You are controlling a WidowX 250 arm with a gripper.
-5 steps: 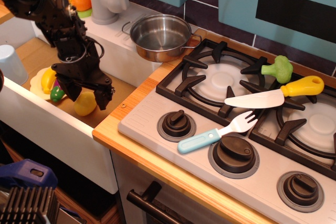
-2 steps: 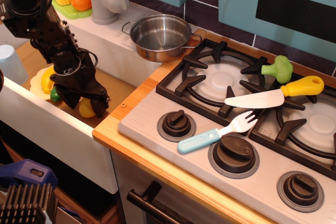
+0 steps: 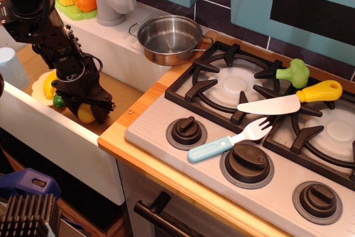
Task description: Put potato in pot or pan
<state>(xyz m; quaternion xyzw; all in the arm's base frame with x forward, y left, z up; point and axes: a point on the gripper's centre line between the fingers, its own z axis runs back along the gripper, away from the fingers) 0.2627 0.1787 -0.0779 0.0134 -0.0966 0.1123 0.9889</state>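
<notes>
Potato (image 3: 85,114) sat low in the sink (image 3: 119,90), right between the black fingers (image 3: 102,109) of the gripper (image 3: 87,110). They were pressed narrow around it. It probably needed lifting up and right to the shiny pot (image 3: 170,39).
</notes>
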